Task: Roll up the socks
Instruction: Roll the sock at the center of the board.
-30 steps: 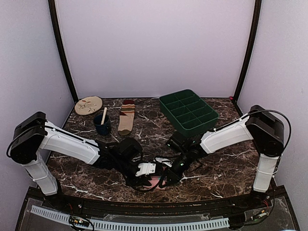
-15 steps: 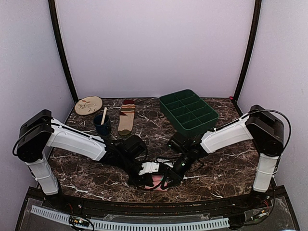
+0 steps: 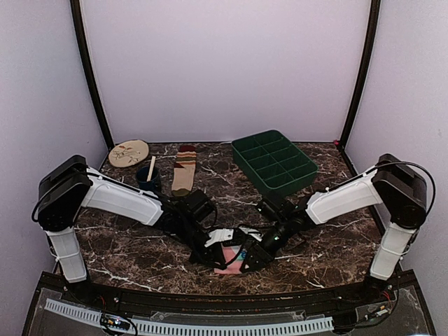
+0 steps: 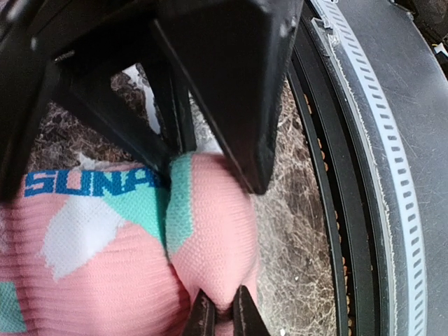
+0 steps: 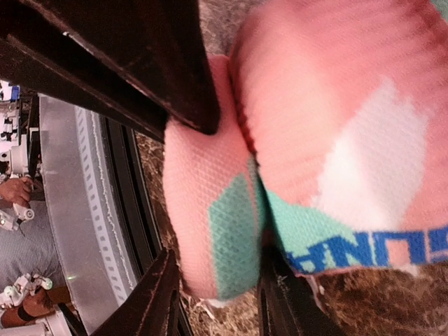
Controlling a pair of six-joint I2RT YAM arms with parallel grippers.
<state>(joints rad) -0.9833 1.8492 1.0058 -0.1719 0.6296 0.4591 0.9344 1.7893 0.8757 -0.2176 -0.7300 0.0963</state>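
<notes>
Your left end effector (image 4: pixel 222 316) pinches the pink sock (image 4: pixel 105 280) at its folded edge, likely anchoring the roll. Your right end effector (image 5: pixel 215 280) straddles that fold, but I cannot tell whether it grips.

Both arms reach low and inward toward the pink sock (image 3: pixel 229 268), the left arm (image 3: pixel 119 199) stretched out from the sock's left side and the right arm (image 3: pixel 346 198) from its right, each tipped downward at its far end so that the two grippers meet almost nose to nose right over the sock. The left gripper (image 4: pixel 220 318) has its thin fingertips pressed together on a small pinch of the sock's bulging fold. The right gripper (image 5: pixel 217 294) stands with its jaws parted, one finger on either side of the sock's folded edge, straddling it loosely
</notes>
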